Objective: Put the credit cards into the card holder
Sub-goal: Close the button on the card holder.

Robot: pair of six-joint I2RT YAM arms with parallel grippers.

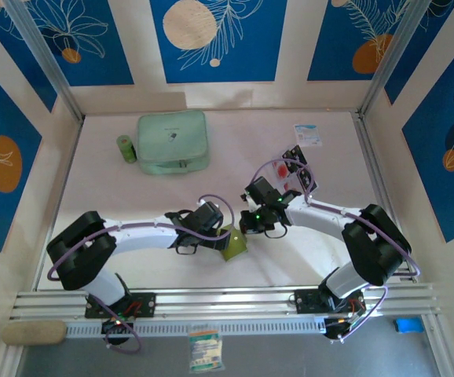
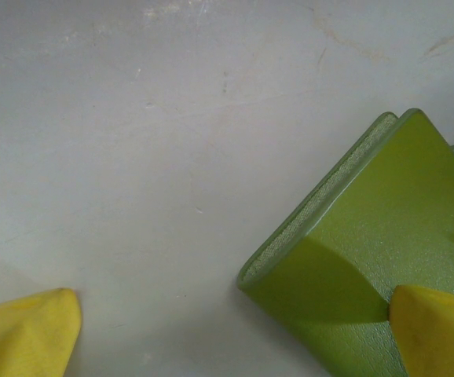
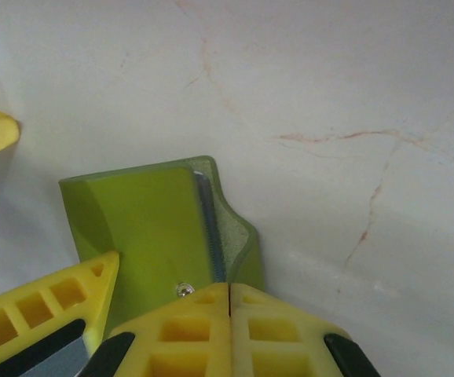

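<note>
Jaws first: your left gripper [image 2: 227,342] is released and spread wide. Its two yellow fingertips [image 2: 23,334] sit in the lower corners of the left wrist view, and the lower-right one overlaps a corner of the card holder [image 2: 384,236] (touching or just above it, you cannot tell). Your right gripper [image 3: 228,330] is clenched, pads pressed flat together at bottom centre of its wrist view. Its tips are right at the holder's edge, beside the snap button [image 3: 182,289].

In the top view, the one olive holder lies just below centre frame, between both grippers. The credit cards [image 1: 298,169] form one loose cluster right of centre, too small for you to count. One mint case [image 1: 173,141] sits at upper left with one green bottle [image 1: 126,148] just beside it. One white-and-blue packet [image 1: 307,135] lies above the cards.
</note>
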